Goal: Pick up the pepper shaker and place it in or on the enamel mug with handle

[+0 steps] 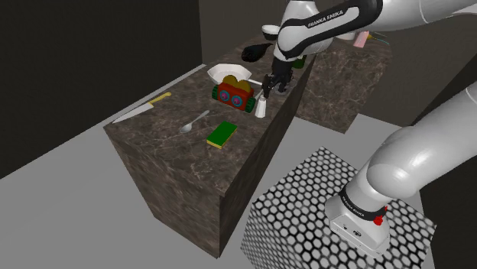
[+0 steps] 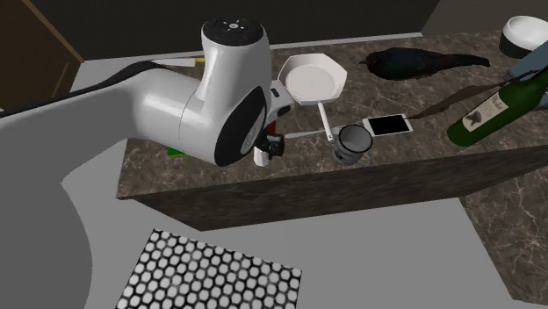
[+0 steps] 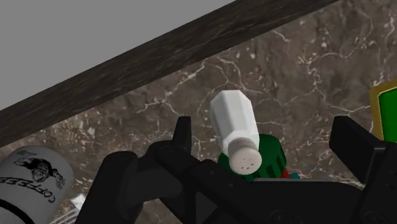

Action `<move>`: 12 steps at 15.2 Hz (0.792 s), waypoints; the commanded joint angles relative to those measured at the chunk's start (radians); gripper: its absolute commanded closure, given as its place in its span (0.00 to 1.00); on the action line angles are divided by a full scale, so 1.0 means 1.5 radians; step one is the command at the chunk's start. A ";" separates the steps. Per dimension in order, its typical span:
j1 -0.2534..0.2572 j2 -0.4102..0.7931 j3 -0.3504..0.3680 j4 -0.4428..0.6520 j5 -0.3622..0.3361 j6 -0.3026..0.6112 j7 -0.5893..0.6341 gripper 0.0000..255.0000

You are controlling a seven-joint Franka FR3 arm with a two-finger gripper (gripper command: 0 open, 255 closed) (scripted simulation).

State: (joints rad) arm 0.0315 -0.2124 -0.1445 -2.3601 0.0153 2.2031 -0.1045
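Note:
The pepper shaker (image 1: 261,107) is a small white faceted shaker, upright near the counter's edge on the stand's side. It stands beside a red and green toy (image 1: 234,93). My black gripper (image 1: 267,89) hangs just above it. In the wrist view the shaker (image 3: 234,124) lies between my open fingers (image 3: 181,137), which do not touch it; the gripper (image 3: 264,143) holds nothing. The mug (image 2: 351,143) is dark grey with a handle and stands a short way along the same edge from the shaker (image 2: 261,156). In the wrist view the mug (image 3: 32,181) carries a "COFFEE" print.
On the dark marble counter (image 1: 176,164) lie a green and yellow sponge (image 1: 222,134), a spoon (image 1: 194,122) and a knife (image 1: 141,109). A white pan (image 2: 312,77), a phone (image 2: 389,125), a black bird figure (image 2: 413,61) and a green bottle (image 2: 501,110) surround the mug.

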 commanded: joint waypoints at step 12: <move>0.007 0.149 -0.005 0.034 0.042 0.131 -0.035 0.00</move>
State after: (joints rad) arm 0.0420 0.0045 -0.1513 -2.3066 0.0758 2.3895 -0.1556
